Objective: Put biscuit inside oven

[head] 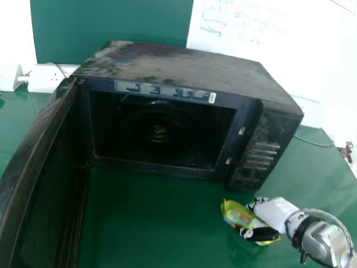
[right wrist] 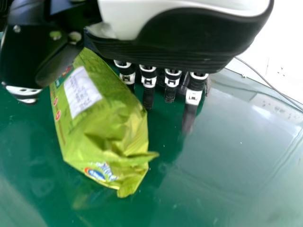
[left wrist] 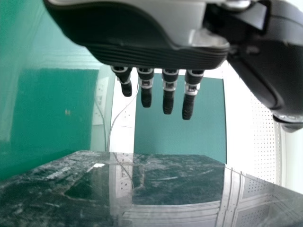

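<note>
At the lower right of the head view, my right hand [head: 274, 212] is at the green biscuit packet [head: 236, 213], in front of the oven's right corner. The right wrist view has the packet [right wrist: 104, 118] between the thumb and the straight fingers of my right hand [right wrist: 189, 42]; whether it rests on the table I cannot tell. The black oven [head: 184, 66] stands with its door [head: 39, 178] swung out at the left and its cavity facing me. My left hand [left wrist: 156, 42] has straight fingers and holds nothing, above a dark glossy surface [left wrist: 161, 175] in the left wrist view.
The green table [head: 150, 218] extends in front of the oven and to its right. A white socket box [head: 47, 78] and cables sit behind the oven at the left. A whiteboard [head: 279, 50] with writing stands behind, and a cable [head: 315, 143] lies at the right.
</note>
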Motion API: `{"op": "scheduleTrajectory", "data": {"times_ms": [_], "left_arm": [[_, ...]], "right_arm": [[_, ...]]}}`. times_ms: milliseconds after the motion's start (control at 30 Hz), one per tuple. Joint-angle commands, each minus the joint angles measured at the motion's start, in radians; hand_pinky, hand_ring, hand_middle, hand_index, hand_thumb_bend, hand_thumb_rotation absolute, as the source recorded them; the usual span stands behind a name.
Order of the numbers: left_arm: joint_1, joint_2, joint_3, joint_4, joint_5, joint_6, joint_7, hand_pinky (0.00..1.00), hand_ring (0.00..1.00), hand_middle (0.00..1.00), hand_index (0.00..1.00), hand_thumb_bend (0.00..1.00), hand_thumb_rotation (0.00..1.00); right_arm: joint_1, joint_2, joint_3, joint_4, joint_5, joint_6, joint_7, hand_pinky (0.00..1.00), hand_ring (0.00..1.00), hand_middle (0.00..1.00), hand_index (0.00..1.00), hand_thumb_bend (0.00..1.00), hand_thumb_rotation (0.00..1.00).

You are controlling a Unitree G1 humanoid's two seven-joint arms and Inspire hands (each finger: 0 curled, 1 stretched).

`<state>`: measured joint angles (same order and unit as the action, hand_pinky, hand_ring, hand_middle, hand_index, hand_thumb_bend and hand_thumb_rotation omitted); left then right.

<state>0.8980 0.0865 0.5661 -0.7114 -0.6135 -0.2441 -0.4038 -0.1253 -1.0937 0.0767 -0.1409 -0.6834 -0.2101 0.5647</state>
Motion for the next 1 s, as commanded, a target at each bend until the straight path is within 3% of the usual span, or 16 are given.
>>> {"op": "scheduleTrajectory", "data": {"times_ms": [0,67,167,333,633,800,967], "left_arm": [[0.013,-0.006,-0.009,-0.02,0.002,0.002,0.007,0.87,0.84,0.89,0.89,1.0,1.0],[0.008,-0.011,-0.006,-0.018,0.016,-0.004,0.011,0.87,0.84,0.89,0.89,1.0,1.0],[0.009,-0.015,-0.004,-0.019,0.028,-0.005,0.018,0.85,0.84,0.89,0.89,1.0,1.0],[0.011,-0.018,-0.008,-0.022,0.022,0.003,0.024,0.86,0.83,0.9,0.9,1.0,1.0],[0.015,-0.016,-0.007,-0.024,0.018,0.006,0.02,0.88,0.84,0.91,0.91,1.0,1.0],[0.015,-0.016,-0.007,-0.025,0.009,0.008,0.017,0.86,0.85,0.92,0.91,1.0,0.97],[0.011,-0.012,-0.004,-0.017,0.006,0.004,0.007,0.88,0.88,0.95,0.95,1.0,0.97]], "right_arm": [[0.049,0.013,0.026,0.012,0.002,-0.011,0.028,0.41,0.49,0.69,0.56,0.35,0.0],[0.05,0.012,0.025,0.015,0.004,-0.016,0.02,0.4,0.26,0.44,0.44,0.33,0.0],[0.048,0.012,0.025,0.018,0.002,-0.017,0.013,0.39,0.15,0.25,0.34,0.33,0.0],[0.054,0.011,0.017,0.017,0.006,-0.02,-0.001,0.39,0.17,0.26,0.32,0.33,0.0],[0.051,0.018,0.008,0.013,0.027,-0.009,0.001,0.4,0.22,0.35,0.37,0.33,0.0],[0.047,0.047,-0.025,0.036,0.09,-0.028,-0.047,0.39,0.22,0.36,0.38,0.33,0.0],[0.048,0.057,-0.079,0.021,0.205,-0.02,-0.02,0.39,0.17,0.32,0.36,0.33,0.0]]}}
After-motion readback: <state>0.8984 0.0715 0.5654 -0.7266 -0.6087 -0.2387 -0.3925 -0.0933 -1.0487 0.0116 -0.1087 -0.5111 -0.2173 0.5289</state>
